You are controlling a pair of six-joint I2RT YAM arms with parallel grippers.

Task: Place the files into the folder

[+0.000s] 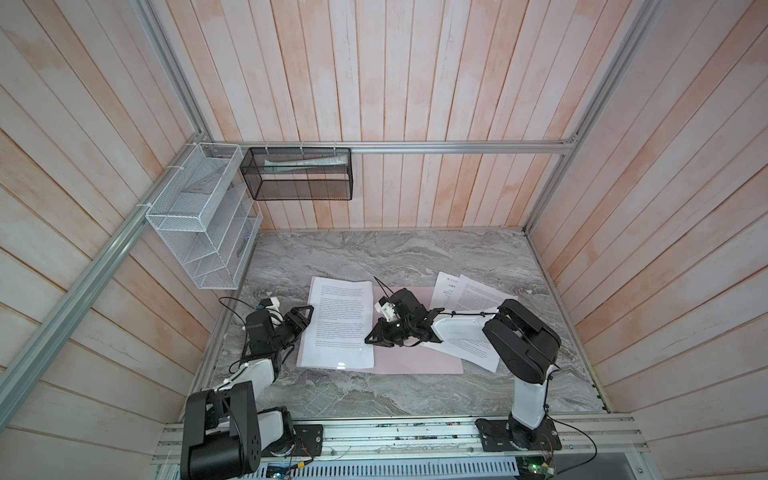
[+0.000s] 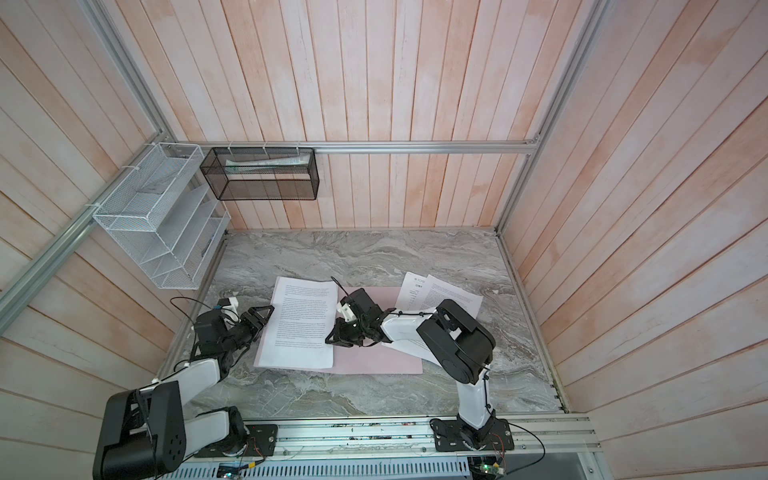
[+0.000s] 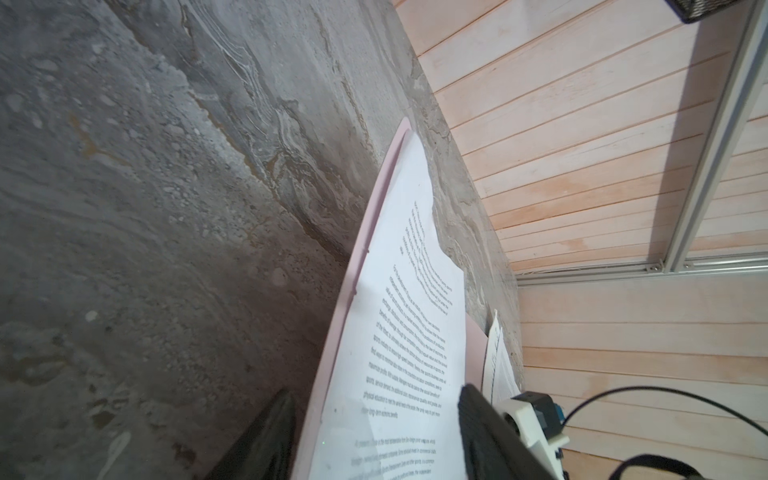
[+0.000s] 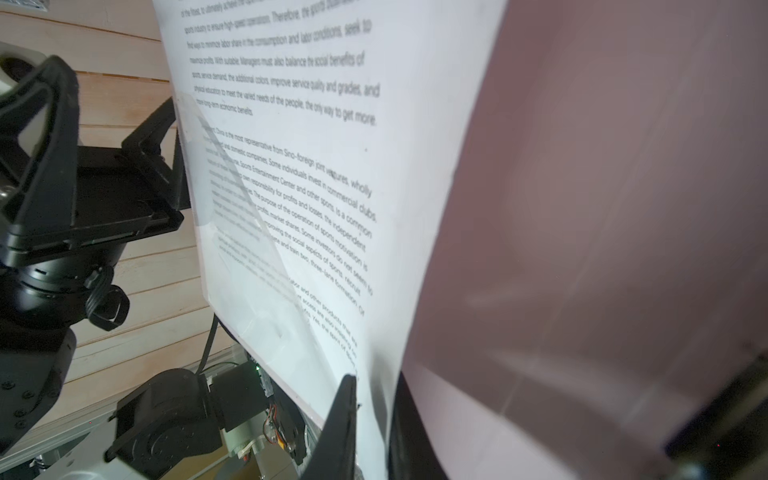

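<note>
Files [image 1: 338, 320]: one lies on the folder [image 1: 415, 359], edge within the narrow right tool [image 1: 369, 340]; left tool [image 1: 309, 318] wide.

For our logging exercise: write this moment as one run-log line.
left gripper: open, straddling folder edge | right gripper: slightly open around edge of sheet lying on folder | other files: at folder's right edge

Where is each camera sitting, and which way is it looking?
Both top views: high over the front edge, facing down at the table, folder, printed sheet; left arm and right arm show.
Left wrist: on the left arm, skimming along that sheet toward the wall; left gripper jaws apart.
Right wrist: on the right arm, close against the sheet; right gripper jaws slightly apart around its edge.
Shared: both wrist views see the sheet on the folder.
</note>
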